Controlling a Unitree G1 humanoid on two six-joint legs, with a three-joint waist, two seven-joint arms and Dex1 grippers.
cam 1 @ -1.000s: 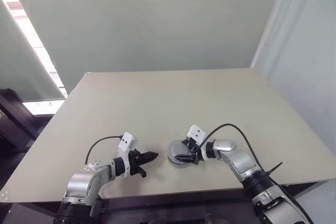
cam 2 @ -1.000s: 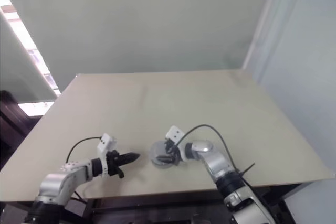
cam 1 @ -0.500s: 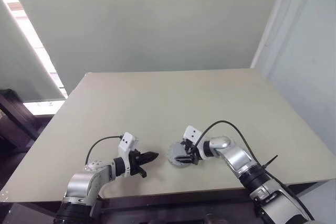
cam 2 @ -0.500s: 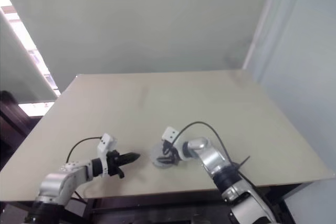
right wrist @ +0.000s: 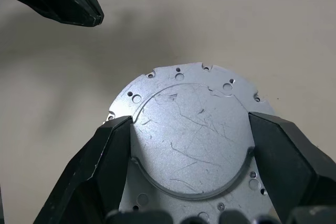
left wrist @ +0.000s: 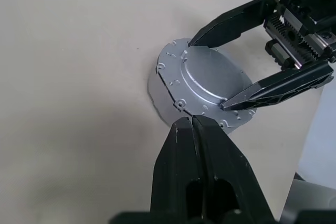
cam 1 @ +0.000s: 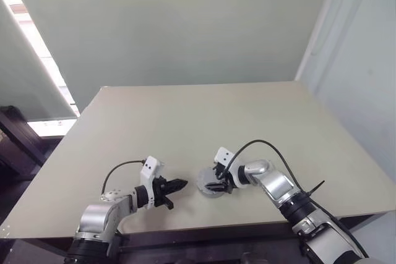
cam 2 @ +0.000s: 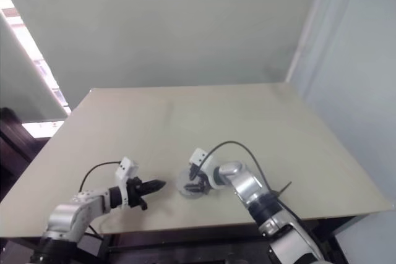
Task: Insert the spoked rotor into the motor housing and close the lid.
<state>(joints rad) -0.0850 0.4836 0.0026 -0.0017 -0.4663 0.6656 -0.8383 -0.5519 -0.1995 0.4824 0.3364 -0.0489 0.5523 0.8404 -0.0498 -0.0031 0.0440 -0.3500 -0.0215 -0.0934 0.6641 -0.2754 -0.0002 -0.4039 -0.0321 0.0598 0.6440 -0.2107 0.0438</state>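
Over on the left, the left gripper (cam 1: pixel 177 184) hangs just above the table (cam 1: pixel 198 115) with its two black fingers pressed together, carrying nothing, its tip aimed across at the grey disc stack just to its right and stopping short of touching it. Moving to the middle, there sits the lid (right wrist: pixel 191 129), a dull grey plate with small holes round its rim and a raised, scratched round boss in the centre, lying flat and face up near the front edge of the table, on a round grey body that I take to be the motor housing (left wrist: pixel 157 100); no windings or rotor show from here, so my read is that the rotor is already inside and we are in the closing step. The disc has no long axis to speak of, being round; its flat face points straight up. On to the right: the right gripper (left wrist: pixel 223 72) reaches in from the right with its fingers spread wide on either side of the raised boss, tips touching the lid at opposite edges. Next move, as I judge it, calls for a firm downward seat or a small twist to lock the lid, keeping it level.
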